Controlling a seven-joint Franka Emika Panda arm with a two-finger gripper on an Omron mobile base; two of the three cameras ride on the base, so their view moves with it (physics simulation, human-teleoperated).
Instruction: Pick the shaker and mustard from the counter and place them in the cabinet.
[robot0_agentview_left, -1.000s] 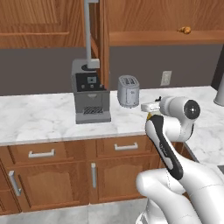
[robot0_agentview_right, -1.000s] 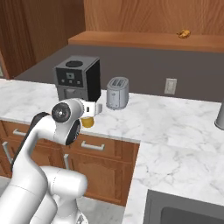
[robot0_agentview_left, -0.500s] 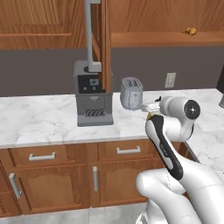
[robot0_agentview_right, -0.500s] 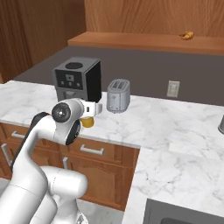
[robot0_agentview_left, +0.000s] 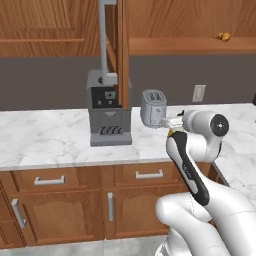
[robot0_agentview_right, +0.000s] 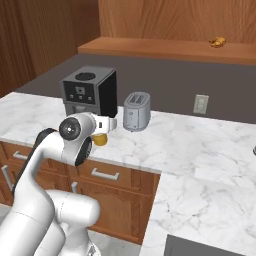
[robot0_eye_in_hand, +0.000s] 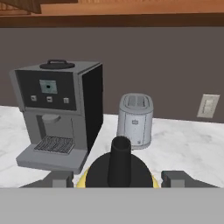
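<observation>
My gripper (robot0_eye_in_hand: 119, 178) is shut on the mustard (robot0_eye_in_hand: 120, 164); its dark nozzle cap and yellow shoulder rise between the two finger tips. From the base, the yellow mustard (robot0_agentview_right: 100, 140) hangs under the gripper (robot0_agentview_right: 102, 134) just above the counter (robot0_agentview_right: 200, 150), in front of the toaster. In the left base view the gripper (robot0_agentview_left: 172, 130) is held out beside the arm's elbow. The cabinet (robot0_agentview_left: 40, 30) is up at the left, its door (robot0_agentview_left: 122, 50) swung open edge-on with the grey bar handle (robot0_agentview_left: 104, 37). The shaker is out of view.
A dark coffee machine (robot0_agentview_left: 107, 107) and a silver toaster (robot0_agentview_left: 152, 107) stand at the back of the counter (robot0_agentview_left: 50, 140), straight ahead of the hand. A wall outlet (robot0_agentview_left: 199, 93) is behind, and an open wooden shelf (robot0_agentview_left: 190, 46) carries a small pastry (robot0_agentview_left: 220, 36).
The whole scene has slid slightly to the right in both base views, so the base has shifted a little. The arm keeps its pose with the mustard held.
</observation>
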